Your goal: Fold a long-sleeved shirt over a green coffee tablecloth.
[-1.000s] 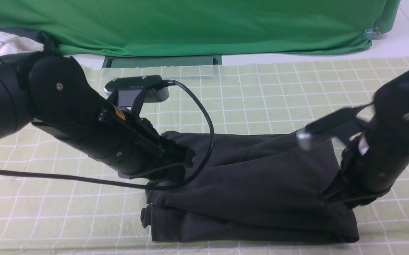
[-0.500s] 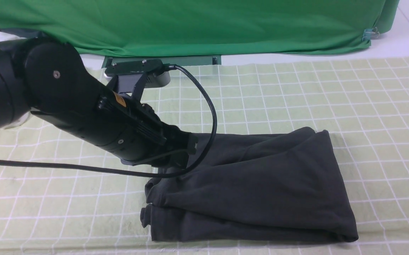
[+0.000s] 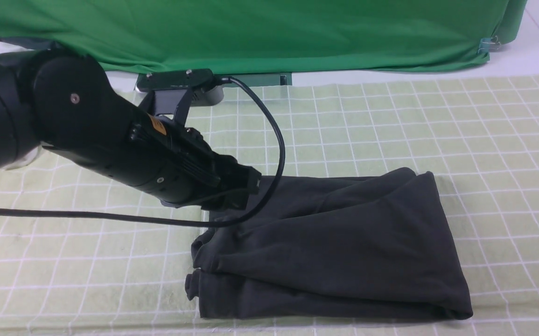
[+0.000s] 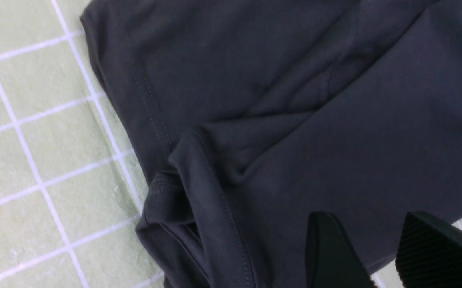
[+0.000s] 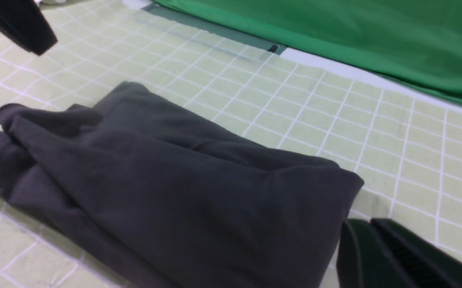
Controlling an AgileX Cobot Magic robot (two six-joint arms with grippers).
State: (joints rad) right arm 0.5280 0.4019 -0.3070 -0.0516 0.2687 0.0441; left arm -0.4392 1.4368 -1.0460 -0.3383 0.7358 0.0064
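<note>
The left gripper [image 4: 379,256] hangs over the far-left edge of the long-sleeved shirt [image 3: 334,252], its jaws parted and holding nothing. The shirt lies folded into a dark bundle at the middle of the green coffee tablecloth [image 3: 390,121]. At the right, clear of the shirt, the right gripper [image 5: 371,256] has its jaws pressed together, empty.

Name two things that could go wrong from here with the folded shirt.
1. The left pincer hangs open well above the shirt; coming down, it could catch the fabric and spoil the fold.
2. The black cable hangs in the air over the shirt's left end and might drag it if lowered.
</note>
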